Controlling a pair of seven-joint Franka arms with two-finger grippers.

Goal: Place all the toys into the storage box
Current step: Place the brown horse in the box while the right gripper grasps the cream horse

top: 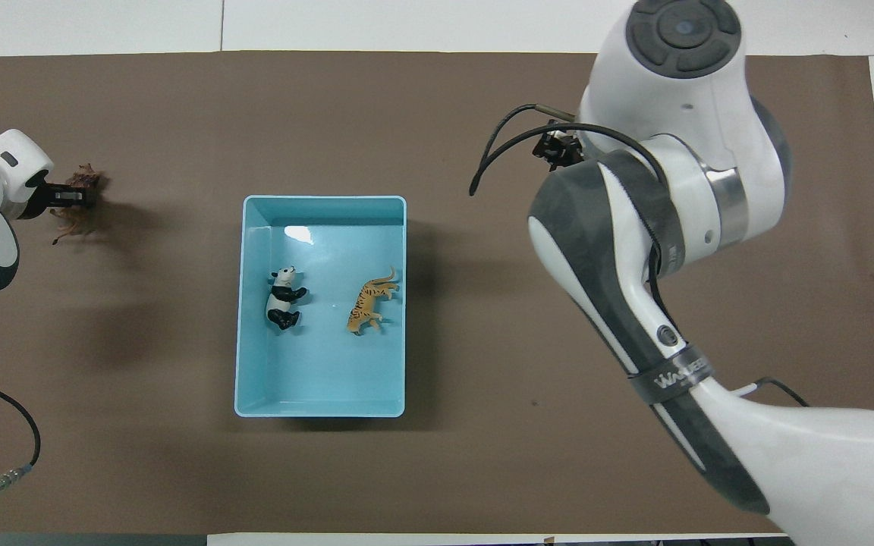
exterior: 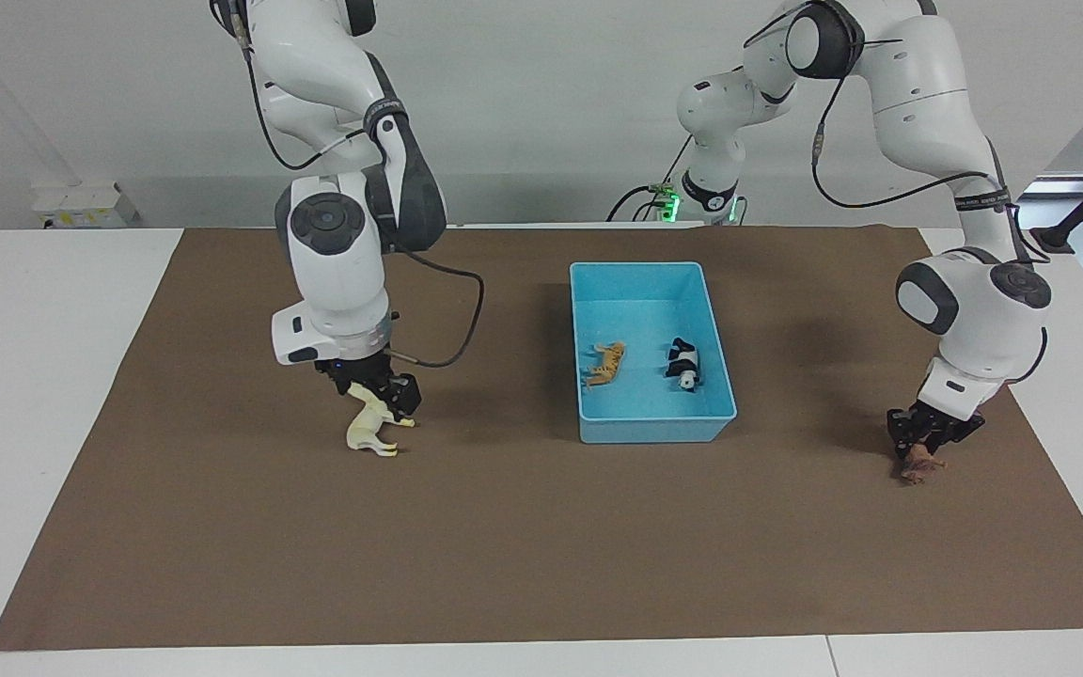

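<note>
Facing view: two white Franka arms work over a brown mat spread on a white table, each bent down to a toy at its own end. The light blue storage box sits on the mat between them, somewhat toward the left arm's end, with the orange striped tiger and the black-and-white panda lying side by side on its floor, apart from each other. At the right arm's end, the right gripper hangs over the cream-white horse, which lies on its side on the mat; the fingers stand parted, and whether they touch the animal cannot be made out. At the left arm's end, the left gripper is down at the mat with the brown lion at its fingertips; the fingers look drawn in on the figurine, though the toy is still on the mat. From overhead, the left gripper appears with the lion partly under its dark fingers, well apart from the box; the panda lies toward the left arm's end of the tray and the tiger toward the right arm's, while the right arm's bulk hides the horse but not its own gripper's dark fingers.
</note>
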